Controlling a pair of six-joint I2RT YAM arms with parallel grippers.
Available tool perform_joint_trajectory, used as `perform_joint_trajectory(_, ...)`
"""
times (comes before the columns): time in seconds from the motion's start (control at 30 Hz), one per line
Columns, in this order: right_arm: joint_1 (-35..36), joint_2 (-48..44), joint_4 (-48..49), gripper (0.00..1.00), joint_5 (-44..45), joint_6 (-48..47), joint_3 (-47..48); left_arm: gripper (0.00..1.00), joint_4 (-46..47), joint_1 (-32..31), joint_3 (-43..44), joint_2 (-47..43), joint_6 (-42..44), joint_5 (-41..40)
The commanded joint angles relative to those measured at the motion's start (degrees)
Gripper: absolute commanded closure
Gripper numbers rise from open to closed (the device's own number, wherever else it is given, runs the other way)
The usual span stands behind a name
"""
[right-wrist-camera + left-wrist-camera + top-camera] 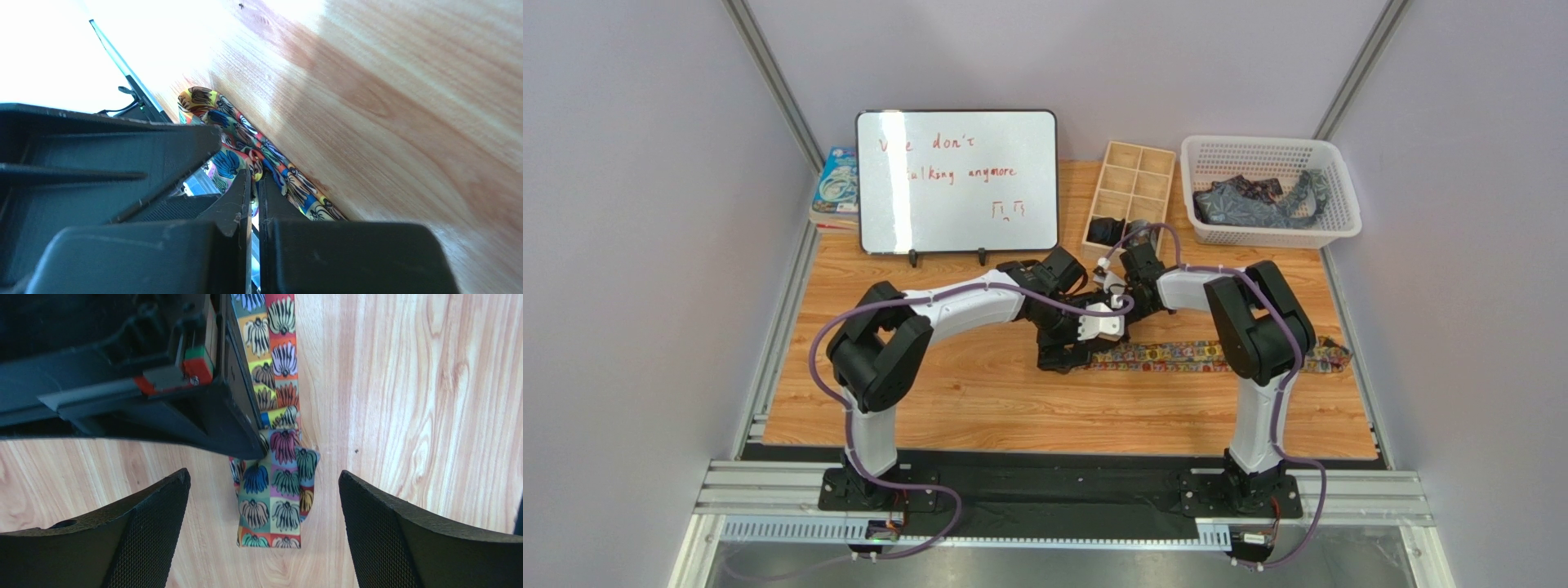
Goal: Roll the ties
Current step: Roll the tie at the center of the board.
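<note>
The multicoloured floral tie (1210,357) lies flat across the wooden table, running from the middle to the right. My right gripper (1097,341) is shut on it near its left end, with fabric pinched between the fingertips in the right wrist view (253,180). The tie (276,165) trails away along the table there. My left gripper (1063,358) is open, and its fingers (153,527) stand on either side of the tie's end (276,502). The end looks doubled over just below the right gripper (248,444). Dark ties (1259,200) lie in the white basket.
The white basket (1274,150) stands at the back right. A wooden compartment box (1133,184) beside it holds a dark roll (1106,229) in one cell. A whiteboard (957,181) stands at the back left, with a book (837,184) just to its left.
</note>
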Motion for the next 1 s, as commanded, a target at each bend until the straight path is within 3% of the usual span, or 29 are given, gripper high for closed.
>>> perform_joint_trajectory(0.0, -0.35, 1.03, 2.04, 1.0, 2.78, -0.62, 1.37, 0.04, 5.13, -0.85, -0.75, 1.07, -1.35, -1.68)
perform_joint_trajectory(0.3, -0.88, 0.5, 2.3, 1.0, 0.41, 0.43, 1.46, 0.17, 7.52, -1.64, -1.54, 3.88, -1.35, -4.32)
perform_joint_trajectory(0.6, -1.14, -0.99, 2.04, 1.0, -1.96, 2.19, 2.25, 0.6, 7.26, -1.55, -2.25, 3.62, -1.96, -5.2)
perform_joint_trajectory(0.8, -2.72, -2.22, -0.95, 1.0, -2.23, 0.53, 2.42, 0.7, 2.43, -1.55, -0.58, 2.83, -1.62, -6.78)
perform_joint_trajectory(0.97, -3.25, -1.61, -5.26, 1.0, -0.12, -3.87, 3.65, 0.71, 0.14, -1.55, -0.76, 1.33, -1.26, -7.48)
